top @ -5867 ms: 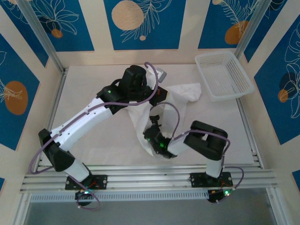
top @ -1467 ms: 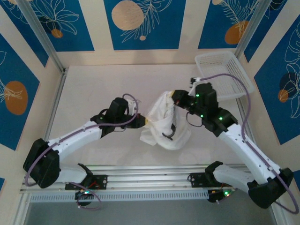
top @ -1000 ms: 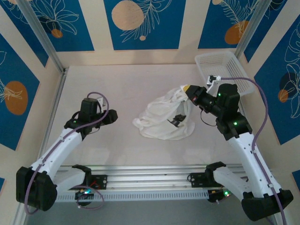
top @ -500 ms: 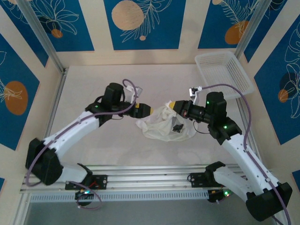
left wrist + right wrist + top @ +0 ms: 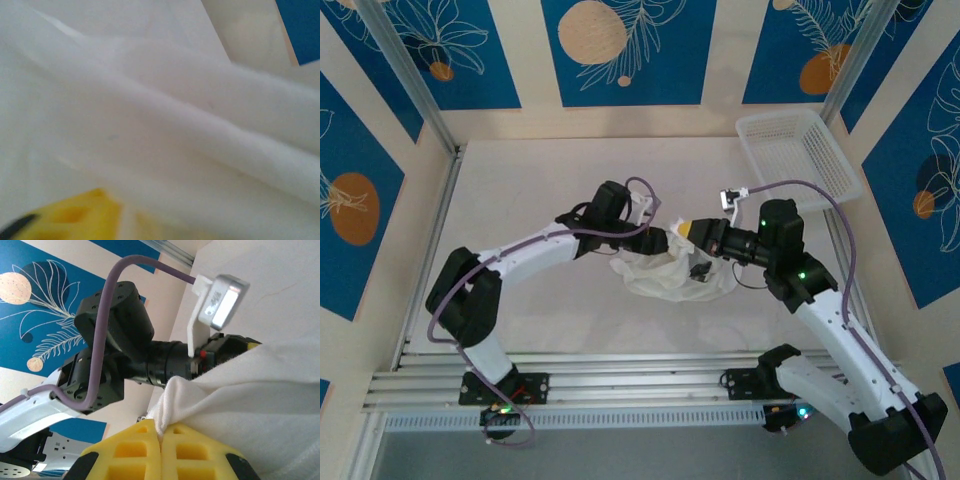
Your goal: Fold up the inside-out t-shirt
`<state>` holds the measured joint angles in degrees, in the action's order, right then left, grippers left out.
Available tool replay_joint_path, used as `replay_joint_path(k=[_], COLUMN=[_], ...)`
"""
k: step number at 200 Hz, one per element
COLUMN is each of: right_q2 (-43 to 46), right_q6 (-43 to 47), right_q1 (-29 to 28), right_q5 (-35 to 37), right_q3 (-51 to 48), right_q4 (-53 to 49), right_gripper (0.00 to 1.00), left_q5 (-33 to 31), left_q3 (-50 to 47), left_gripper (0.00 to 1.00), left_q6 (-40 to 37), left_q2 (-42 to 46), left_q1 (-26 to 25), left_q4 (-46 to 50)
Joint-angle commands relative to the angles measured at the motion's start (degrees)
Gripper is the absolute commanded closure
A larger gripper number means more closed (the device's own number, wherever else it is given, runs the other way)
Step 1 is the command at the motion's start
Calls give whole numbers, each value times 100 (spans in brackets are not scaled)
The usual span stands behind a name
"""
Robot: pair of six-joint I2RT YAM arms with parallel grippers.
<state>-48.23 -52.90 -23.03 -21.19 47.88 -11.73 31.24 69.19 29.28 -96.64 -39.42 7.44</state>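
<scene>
1. Compared with half a second back, the left gripper (image 5: 665,243) has moved closer to the white mesh basket (image 5: 800,150). It was off the shirt's far-from-basket edge, and now it's nosed right into the cloth, almost tip to tip with the right gripper (image 5: 688,232). The right arm has hardly shifted.
2. The inside-out t-shirt (image 5: 670,275) is a crumpled white heap on the table (image 5: 540,180), well apart from the basket, toward the arm bases and to the left of it. It looks a bit tighter than before.
3. The right wrist view shows the right gripper's yellow fingers (image 5: 137,450) pressed together with a peak of thin cloth pinched between them.
4. Left fingers: can't tell. Its wrist view is blurry white folds with a bit of yellow finger (image 5: 85,217) at the bottom.
5. The cloth is soft, matte and full of folds. The basket is rigid plastic, rectangular, with a grid of holes.
6. There's a small dark patch (image 5: 698,268) on the shirt's basket side, and I can't make out what it is.
7. A purple cable (image 5: 145,262) loops over the left wrist, beside its grey camera (image 5: 222,302). The draped cloth hides that gripper's tips.
</scene>
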Motion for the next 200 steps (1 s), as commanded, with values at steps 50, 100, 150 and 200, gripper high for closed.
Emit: replay_joint_path(k=[50, 100, 150, 200], right_q2=[1526, 3007, 1921, -1304], right_q6=[-738, -682, 1621, 3371], right_q1=[318, 388, -1704, -4206], right_q5=[1605, 2038, 2780, 6686], right_q3=[-2562, -2511, -1218, 490], right_q4=[-1254, -1884, -504, -399], right_gripper=[88, 33, 26, 15], left_q5=[381, 498, 389, 29], left_q3=[-46, -229, -37, 77], left_gripper=[100, 100, 100, 100], left_q6=[640, 493, 795, 934], left_q2=[1683, 1982, 1850, 1820], left_q1=[660, 656, 629, 549], left_q4=[-376, 84, 222, 389])
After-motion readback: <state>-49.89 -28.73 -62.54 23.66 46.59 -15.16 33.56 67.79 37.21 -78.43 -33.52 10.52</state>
